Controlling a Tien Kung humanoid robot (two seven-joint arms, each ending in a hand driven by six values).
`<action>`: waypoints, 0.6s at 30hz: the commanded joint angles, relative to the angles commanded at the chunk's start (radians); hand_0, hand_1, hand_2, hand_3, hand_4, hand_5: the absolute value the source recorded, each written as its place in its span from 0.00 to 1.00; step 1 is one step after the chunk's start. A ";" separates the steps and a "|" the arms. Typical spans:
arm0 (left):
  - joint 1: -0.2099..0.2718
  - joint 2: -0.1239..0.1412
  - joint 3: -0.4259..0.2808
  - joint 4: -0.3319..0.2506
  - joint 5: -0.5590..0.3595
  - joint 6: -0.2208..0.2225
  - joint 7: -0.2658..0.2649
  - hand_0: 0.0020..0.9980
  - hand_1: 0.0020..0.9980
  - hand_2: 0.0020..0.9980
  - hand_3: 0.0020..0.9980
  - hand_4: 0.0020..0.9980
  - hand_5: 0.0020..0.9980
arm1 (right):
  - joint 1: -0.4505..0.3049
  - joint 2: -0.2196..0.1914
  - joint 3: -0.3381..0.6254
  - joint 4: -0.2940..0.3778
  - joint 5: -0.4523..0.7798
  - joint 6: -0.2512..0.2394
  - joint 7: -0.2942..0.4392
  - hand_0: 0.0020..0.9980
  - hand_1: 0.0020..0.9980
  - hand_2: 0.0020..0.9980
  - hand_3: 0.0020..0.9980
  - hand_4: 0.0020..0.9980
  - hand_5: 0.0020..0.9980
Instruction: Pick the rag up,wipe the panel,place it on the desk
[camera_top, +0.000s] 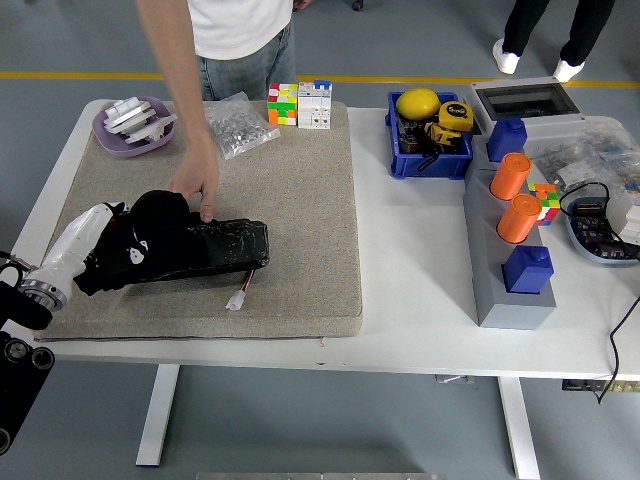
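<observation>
The robot's left hand (120, 250) presses a black cloth rag (160, 225) onto the left end of the flat black glossy panel (215, 248). Rag and hand merge in 1 dark mass, so the fingers cannot be told apart. The panel lies on a beige felt mat (300, 200) covering the left part of the white table (410, 270). A person's hand (197, 183) touches the panel's far edge, just beside the rag.
</observation>
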 joint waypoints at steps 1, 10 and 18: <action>-0.002 -0.003 0.009 0.000 -0.001 0.000 0.000 0.27 0.25 0.53 0.44 0.08 0.00 | 0.000 0.000 0.002 0.000 -0.002 0.001 0.000 0.76 0.66 0.67 0.61 1.00 0.47; -0.035 -0.005 0.094 -0.013 -0.005 -0.002 0.004 0.27 0.25 0.52 0.43 0.07 0.00 | 0.001 -0.005 -0.016 0.000 0.013 0.000 -0.001 0.76 0.66 0.67 0.61 1.00 0.47; -0.067 0.002 0.187 -0.007 -0.017 -0.007 0.004 0.27 0.26 0.51 0.43 0.07 0.00 | 0.004 -0.007 -0.019 0.000 0.016 -0.001 -0.002 0.76 0.66 0.67 0.61 1.00 0.47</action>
